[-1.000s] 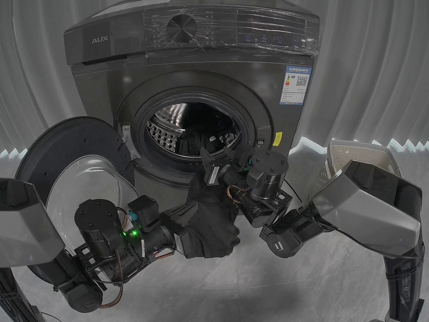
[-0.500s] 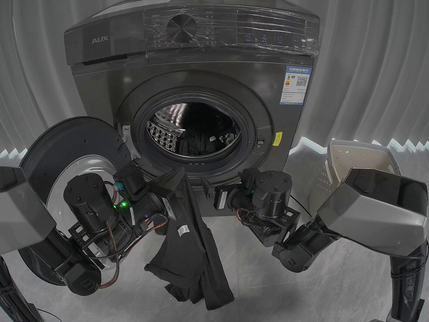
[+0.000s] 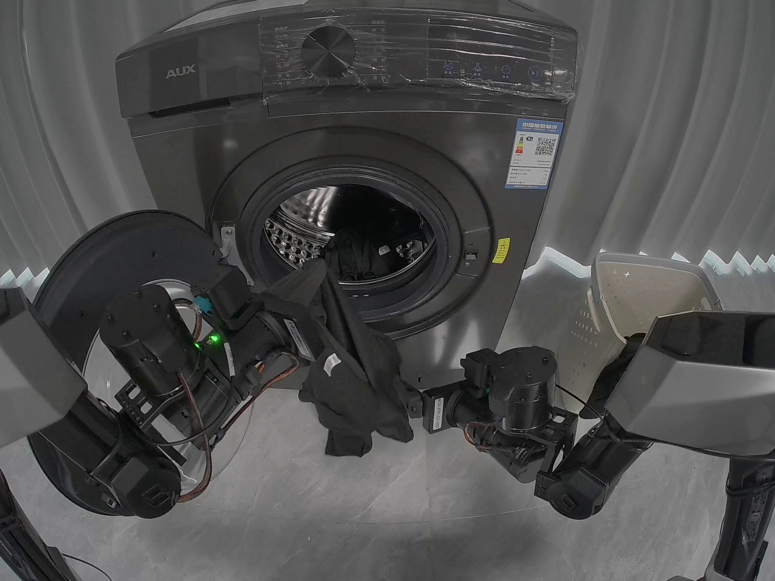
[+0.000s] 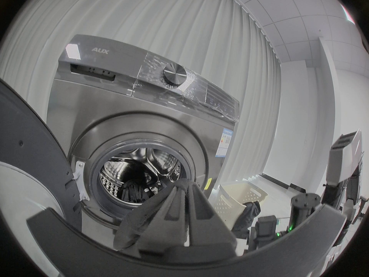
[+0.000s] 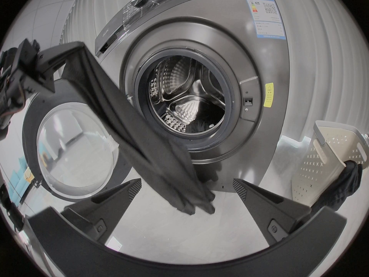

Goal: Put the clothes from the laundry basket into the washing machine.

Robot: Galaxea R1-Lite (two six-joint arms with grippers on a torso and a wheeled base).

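The arms [image 3: 266,340] show grey angular shells [image 3: 694,381], black cylindrical motors [image 3: 523,377], brown cables [image 3: 210,461] and a green light [image 3: 214,338].

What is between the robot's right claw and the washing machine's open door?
A black garment hangs there, pinched in the left claw. The right claw is open and empty. The head and right wrist views both show it.

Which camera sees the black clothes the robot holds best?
The head view: the whole black garment hangs from the left gripper by the washing machine. The right wrist view shows it side-on; the left wrist view just a bunch between the fingers.
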